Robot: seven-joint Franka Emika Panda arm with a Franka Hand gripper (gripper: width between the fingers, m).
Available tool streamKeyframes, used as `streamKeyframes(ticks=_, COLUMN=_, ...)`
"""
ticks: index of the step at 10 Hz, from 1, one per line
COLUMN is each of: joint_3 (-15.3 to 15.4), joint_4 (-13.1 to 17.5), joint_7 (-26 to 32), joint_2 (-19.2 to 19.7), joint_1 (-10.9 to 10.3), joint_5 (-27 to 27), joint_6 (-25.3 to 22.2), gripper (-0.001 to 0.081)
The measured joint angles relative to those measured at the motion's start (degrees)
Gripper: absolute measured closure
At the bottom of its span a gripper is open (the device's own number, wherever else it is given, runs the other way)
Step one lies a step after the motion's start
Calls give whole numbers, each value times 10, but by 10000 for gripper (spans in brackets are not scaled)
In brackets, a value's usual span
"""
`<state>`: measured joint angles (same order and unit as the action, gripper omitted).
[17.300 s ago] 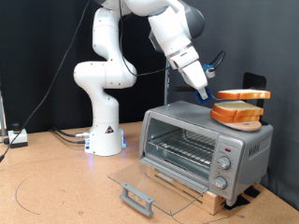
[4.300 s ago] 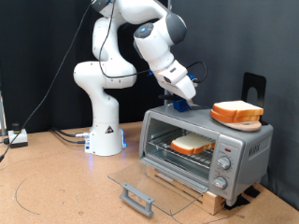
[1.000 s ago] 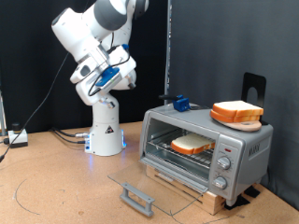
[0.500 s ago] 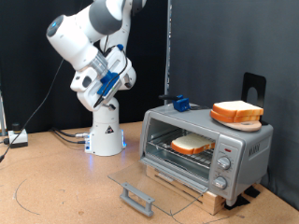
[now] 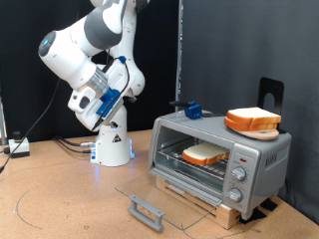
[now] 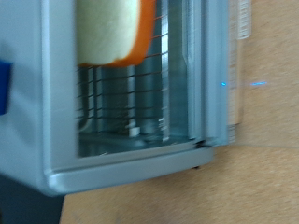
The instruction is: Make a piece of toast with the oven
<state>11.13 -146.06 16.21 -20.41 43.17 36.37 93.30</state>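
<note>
The oven [image 5: 224, 151] stands at the exterior view's right with its glass door [image 5: 150, 192] folded down flat. The piece of toast [image 5: 204, 154] lies on the wire rack inside. My gripper [image 5: 100, 103] hangs in the air at the exterior view's left, in front of the arm's base and well away from the oven. Its fingers do not show clearly and nothing is seen in them. The wrist view shows the open oven [image 6: 56, 112] from a distance, with a pale, orange-crusted slice [image 6: 112, 33] by the rack wires. No fingers show there.
A thicker pile of bread [image 5: 252, 120] and a small blue object [image 5: 192, 110] sit on the oven's top. The door's grey bar handle [image 5: 147, 211] juts out over the wooden table. The arm's white base [image 5: 112, 144] stands behind, with cables at the far left.
The arm has swung down and further to the exterior view's left, away from the oven. Before that, the slice went from above the oven's top onto the rack.
</note>
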Motion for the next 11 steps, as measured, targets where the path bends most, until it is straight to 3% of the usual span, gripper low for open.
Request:
streamKeyframes(ticks=2, joint_3=-1, joint_4=11, joint_7=-10, joint_2=43, joint_1=6, joint_5=0, joint_6=37, gripper=-1)
streamKeyframes(ticks=9, joint_3=-8, joint_4=121, joint_7=-16, joint_2=211, joint_1=24, joint_5=-49, joint_6=69, gripper=-1)
streamKeyframes(ticks=11, joint_3=-7, joint_4=119, joint_7=-15, joint_2=214, joint_1=24, joint_5=-47, joint_6=63, gripper=-1)
